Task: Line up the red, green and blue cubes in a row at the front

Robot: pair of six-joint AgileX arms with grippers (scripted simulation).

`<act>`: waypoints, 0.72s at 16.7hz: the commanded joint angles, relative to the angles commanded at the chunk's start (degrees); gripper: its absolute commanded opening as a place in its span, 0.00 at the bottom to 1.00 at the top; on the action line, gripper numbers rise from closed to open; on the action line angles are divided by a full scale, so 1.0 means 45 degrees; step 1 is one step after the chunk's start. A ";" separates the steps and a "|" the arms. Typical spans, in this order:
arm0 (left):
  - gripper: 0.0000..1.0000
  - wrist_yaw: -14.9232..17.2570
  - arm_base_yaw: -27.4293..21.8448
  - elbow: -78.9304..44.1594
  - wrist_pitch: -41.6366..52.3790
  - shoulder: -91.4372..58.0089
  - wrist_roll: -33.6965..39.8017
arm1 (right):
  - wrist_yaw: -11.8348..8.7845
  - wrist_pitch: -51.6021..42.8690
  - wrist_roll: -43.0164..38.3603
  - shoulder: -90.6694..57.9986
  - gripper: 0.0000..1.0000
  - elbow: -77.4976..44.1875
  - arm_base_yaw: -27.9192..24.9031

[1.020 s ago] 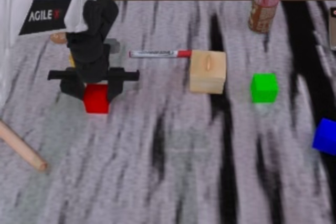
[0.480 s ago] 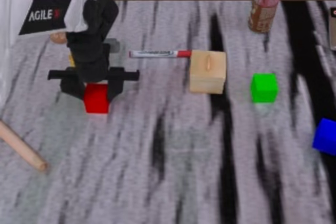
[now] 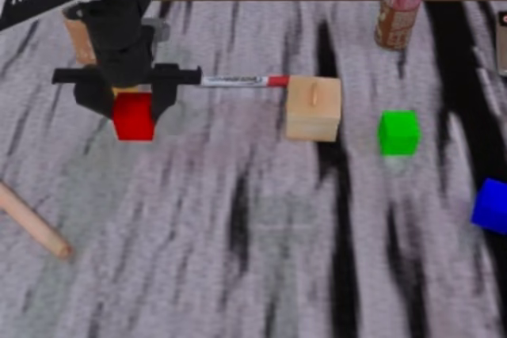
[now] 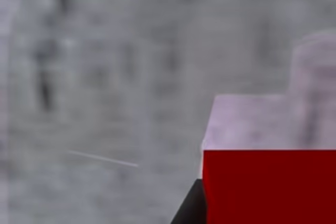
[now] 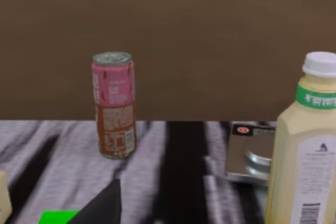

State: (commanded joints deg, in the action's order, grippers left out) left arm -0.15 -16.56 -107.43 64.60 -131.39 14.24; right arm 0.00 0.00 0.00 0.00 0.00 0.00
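the table (image 3: pixel 238 275) has a grey surface with black streaks, and the left gripper (image 3: pixel 133 104) sits over its far left part. to the gripper's right a red-capped marker (image 3: pixel 242 81) lies flat, its cap end touching a tan wooden block (image 3: pixel 314 108), with the green cube (image 3: pixel 398 132) further right and the blue cube (image 3: pixel 491 205) at the right edge. a pink can (image 3: pixel 402 1) stands upright far right at the back, and a wooden rod (image 3: pixel 32 223) lies in front of the gripper at the left edge.
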 joint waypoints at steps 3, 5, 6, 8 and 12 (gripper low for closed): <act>0.00 0.0000 0.0003 -0.0016 0.0021 0.0017 -0.0001 | 0.0000 0.0000 0.0000 0.0000 1.00 0.0000 0.0000; 0.00 -0.0007 -0.0098 0.0040 -0.0018 0.0005 0.0006 | 0.0000 0.0000 0.0000 0.0000 1.00 0.0000 0.0000; 0.00 -0.0013 -0.0241 0.0205 -0.0074 0.0166 0.0154 | 0.0000 0.0000 0.0000 0.0000 1.00 0.0000 0.0000; 0.00 -0.0036 -0.0810 0.0928 -0.0281 0.0806 0.0785 | 0.0000 0.0000 0.0000 0.0000 1.00 0.0000 0.0000; 0.00 -0.0083 -0.2627 0.3807 -0.0870 0.2744 0.2842 | 0.0000 0.0000 0.0000 0.0000 1.00 0.0000 0.0000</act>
State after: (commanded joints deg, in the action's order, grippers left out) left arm -0.53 -28.38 -90.30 60.68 -119.04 27.03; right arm 0.00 0.00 0.00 0.00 0.00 0.00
